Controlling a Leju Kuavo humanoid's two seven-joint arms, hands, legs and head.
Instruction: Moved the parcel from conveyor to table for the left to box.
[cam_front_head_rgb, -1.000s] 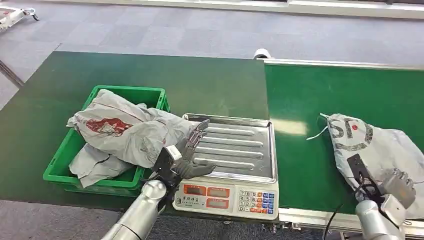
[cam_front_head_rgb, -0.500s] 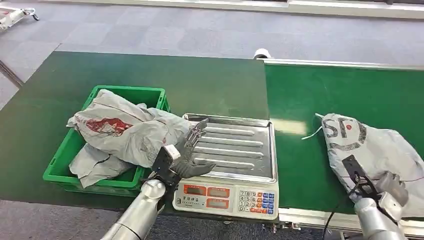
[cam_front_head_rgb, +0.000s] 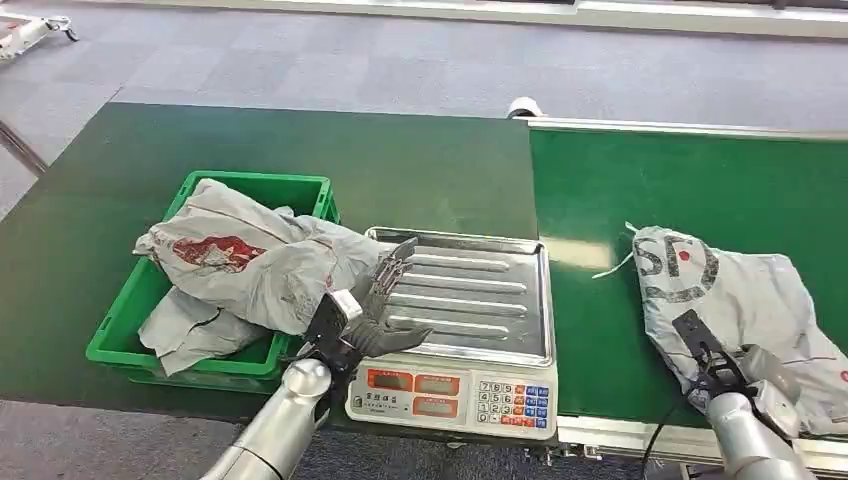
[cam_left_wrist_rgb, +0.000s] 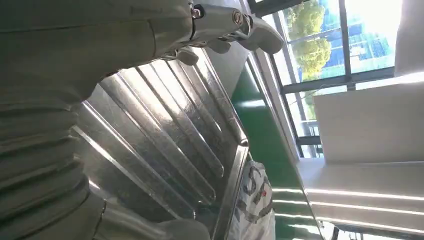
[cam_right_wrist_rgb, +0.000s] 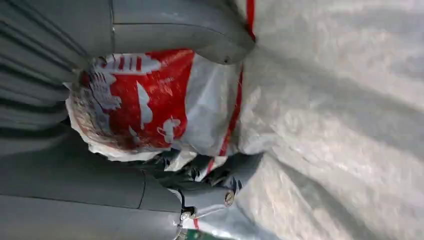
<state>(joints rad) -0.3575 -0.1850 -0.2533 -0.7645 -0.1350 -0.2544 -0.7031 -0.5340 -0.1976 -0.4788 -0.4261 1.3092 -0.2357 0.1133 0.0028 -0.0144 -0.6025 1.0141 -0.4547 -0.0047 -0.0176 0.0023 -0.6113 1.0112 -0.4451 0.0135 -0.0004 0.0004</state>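
Right hand (cam_front_head_rgb: 765, 385) fingers (cam_right_wrist_rgb: 235, 170) clamp grey parcel (cam_front_head_rgb: 740, 300) on conveyor (cam_front_head_rgb: 640, 180); left hand (cam_front_head_rgb: 375, 320) fingers (cam_front_head_rgb: 395, 265) spread, empty, over scale (cam_front_head_rgb: 470, 300).

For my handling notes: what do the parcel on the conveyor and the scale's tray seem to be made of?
Parcel: probably thin plastic film, a soft grey mailer bag; it wrinkles and creases under the right hand. Scale's tray: likely stainless steel, shiny and ribbed, reflecting light.

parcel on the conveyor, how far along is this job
Done: two parcels already sit in the green crate. In hand: the right robot hand grips the grey parcel on the conveyor. Left: carrying it across; the left robot hand is open over the scale tray.
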